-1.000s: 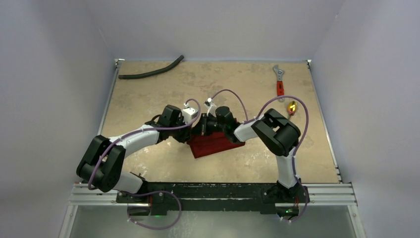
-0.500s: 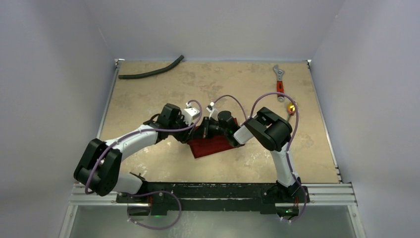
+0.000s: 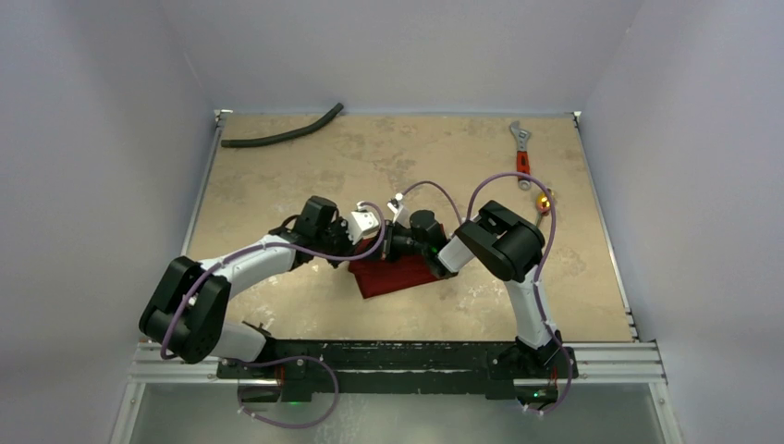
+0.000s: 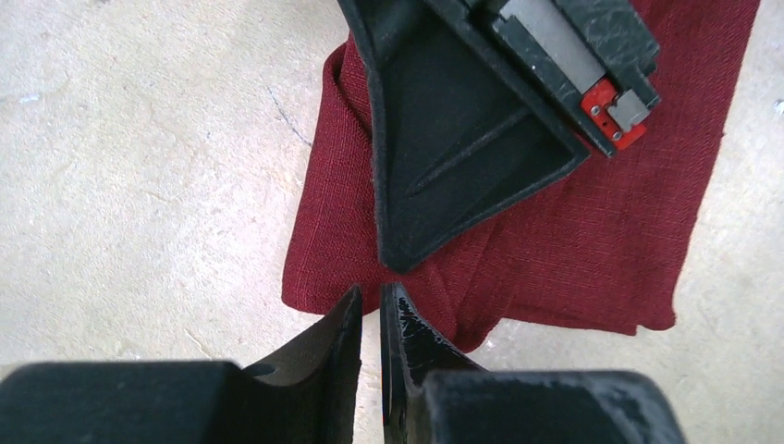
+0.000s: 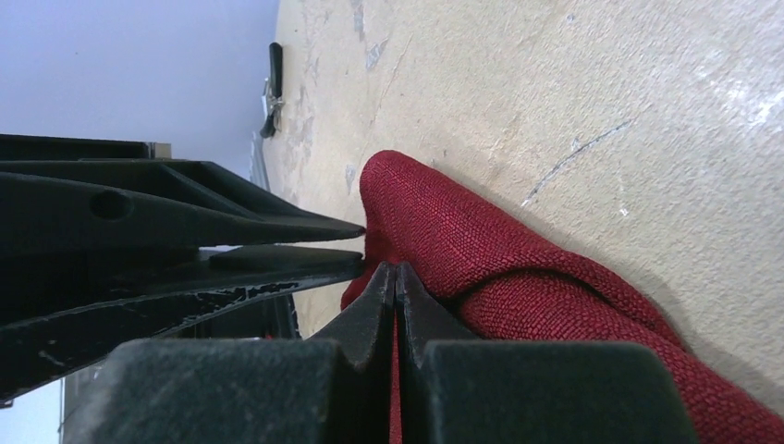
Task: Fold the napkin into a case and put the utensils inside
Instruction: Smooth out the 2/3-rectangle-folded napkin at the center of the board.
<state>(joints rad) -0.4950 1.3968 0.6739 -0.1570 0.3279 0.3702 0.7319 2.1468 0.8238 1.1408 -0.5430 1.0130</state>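
napkin [image 3: 393,275]: bunched maroon cloth, mid-table.
right gripper [image 5: 396,273]: pressed together, tip on the cloth.
left gripper [image 4: 370,301]: a slit apart at the napkin's edge; pinch cannot be told.
utensil [image 3: 545,200]: gold, at 2 o'clock, below wrench [image 3: 522,157].
table [image 3: 277,185]: mottled tan; hose [image 3: 282,136] at 11 o'clock; pale walls [image 3: 92,139].
change: right elbow [image 3: 499,242] swung toward 9 o'clock since a second ago; less cloth showing.

Legible text, labels, brand marks, numbers, signs: none can be read in any of the three views.
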